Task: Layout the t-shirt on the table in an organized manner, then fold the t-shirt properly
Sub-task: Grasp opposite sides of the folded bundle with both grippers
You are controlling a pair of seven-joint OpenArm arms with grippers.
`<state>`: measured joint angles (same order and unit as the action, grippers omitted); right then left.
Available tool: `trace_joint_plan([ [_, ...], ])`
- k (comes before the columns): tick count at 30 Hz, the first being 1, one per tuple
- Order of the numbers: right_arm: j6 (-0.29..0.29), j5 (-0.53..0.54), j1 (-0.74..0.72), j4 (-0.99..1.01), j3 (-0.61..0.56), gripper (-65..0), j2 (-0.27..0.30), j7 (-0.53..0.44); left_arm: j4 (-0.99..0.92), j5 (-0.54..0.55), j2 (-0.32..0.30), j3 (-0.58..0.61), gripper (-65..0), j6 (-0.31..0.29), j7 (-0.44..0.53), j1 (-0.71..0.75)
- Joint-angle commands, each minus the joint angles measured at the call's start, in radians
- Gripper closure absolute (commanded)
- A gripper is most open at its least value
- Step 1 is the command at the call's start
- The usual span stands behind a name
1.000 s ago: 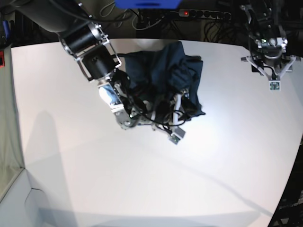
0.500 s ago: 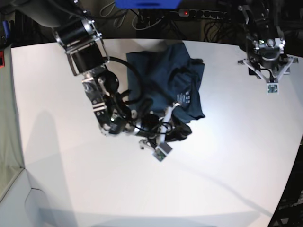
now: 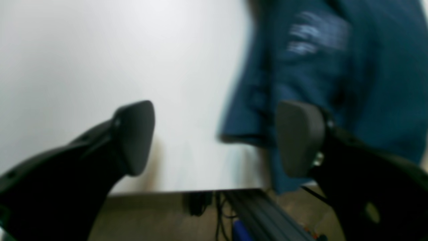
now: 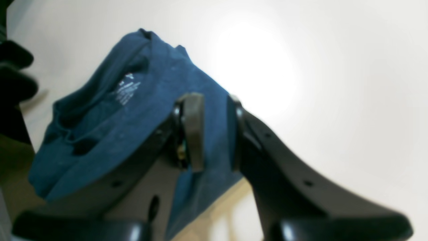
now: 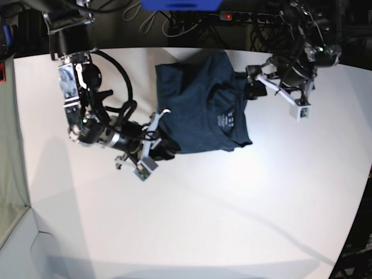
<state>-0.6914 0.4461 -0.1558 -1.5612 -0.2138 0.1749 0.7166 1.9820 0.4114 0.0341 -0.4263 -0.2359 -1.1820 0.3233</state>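
We see the right gripper (image 5: pixel 164 148) reaching in from the left of the base view, its arm bent low over the table (image 5: pixel 203 221), its dark jaws part open and empty above the lower left edge of the t-shirt (image 5: pixel 203 102). In the right wrist view, blue cloth lies on the table below the two smooth black pads (image 4: pixel 194 130). The left gripper (image 5: pixel 251 83) comes in from the upper right, level with the shirt's right edge; its rounded matte jaws stand spread with nothing between them. The shirt is soft navy fabric, bunched in a rough block at upper centre of the white matte tabletop, with pale print by the collar.
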Motion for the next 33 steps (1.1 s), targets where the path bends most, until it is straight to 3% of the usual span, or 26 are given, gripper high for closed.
trace_joint_plan([
  [1,-0.007,0.020,-0.009,-0.020,0.003,-11.2,0.010,-0.013,0.017,0.048,-0.020,0.016,-57.0,0.000,0.003,-0.002],
  [5,-0.007,0.020,-0.008,-0.020,0.034,-11.2,0.015,0.036,0.010,0.126,-0.047,0.063,-56.0,0.002,0.006,-0.002],
  [12,-0.007,0.020,0.005,-0.021,0.089,-11.2,0.016,0.056,-0.033,0.125,-0.070,0.189,-46.4,0.011,0.006,-0.005],
  [18,-0.007,0.020,0.006,-0.020,0.089,-11.2,0.018,0.056,-0.103,0.125,-0.072,0.217,-45.0,0.013,0.007,-0.014],
  [21,-0.007,0.020,0.006,-0.017,0.089,-11.2,0.018,0.053,-0.120,0.126,-0.069,0.217,-38.2,0.010,0.007,-0.019],
  [25,-0.007,0.018,0.005,-0.014,0.089,-11.2,0.018,0.053,-0.154,0.136,-0.069,0.217,-23.7,0.005,0.007,-0.045],
  [33,-0.007,0.015,0.005,-0.012,0.089,-11.2,0.019,0.053,-0.120,0.134,-0.073,0.209,-22.3,0.003,0.007,-0.063],
])
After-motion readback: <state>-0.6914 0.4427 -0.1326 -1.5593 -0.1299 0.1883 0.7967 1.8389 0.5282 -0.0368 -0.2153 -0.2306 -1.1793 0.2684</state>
